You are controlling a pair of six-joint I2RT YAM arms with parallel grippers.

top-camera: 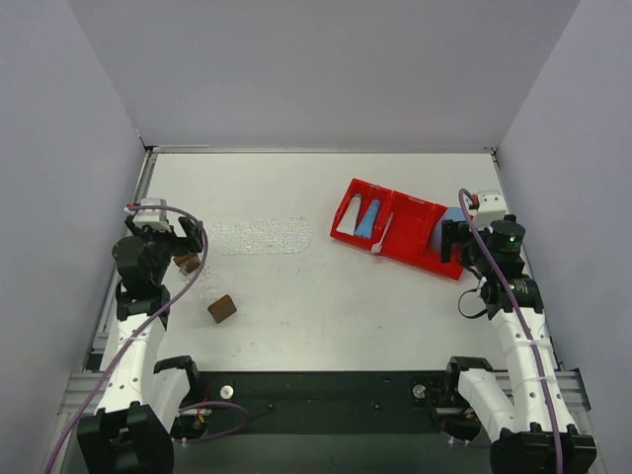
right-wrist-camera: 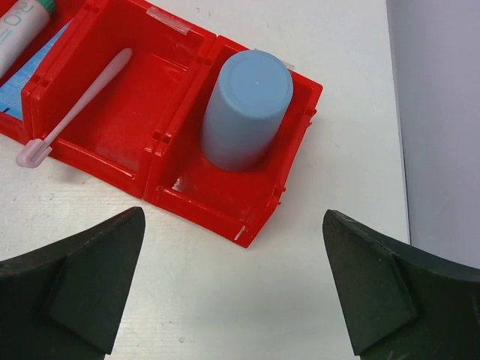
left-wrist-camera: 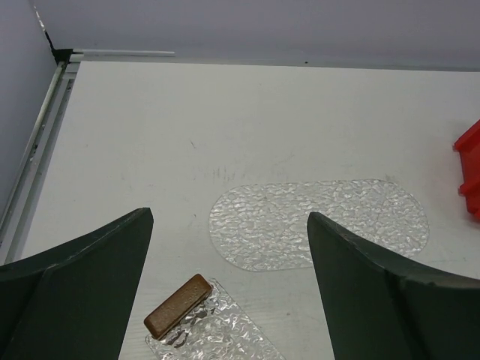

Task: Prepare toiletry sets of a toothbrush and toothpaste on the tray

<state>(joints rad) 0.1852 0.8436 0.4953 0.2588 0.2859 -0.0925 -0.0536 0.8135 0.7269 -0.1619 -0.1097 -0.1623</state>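
Our right gripper hangs released below the toothbrush, upper left; our left gripper, also released, has the tray at mid-frame.

**Your count, kind by kind**

Ahead of your right pincer: three red bin compartments, one toothbrush, one blue cup and two toothpaste tubes, a white toothpaste tube and a blue toothpaste tube.

At your left pincer: two clear bumpy plastic pieces, a long oval tray ahead and a smaller clear piece beneath. There are two brown blocks, one brown block beneath and a second brown block behind.
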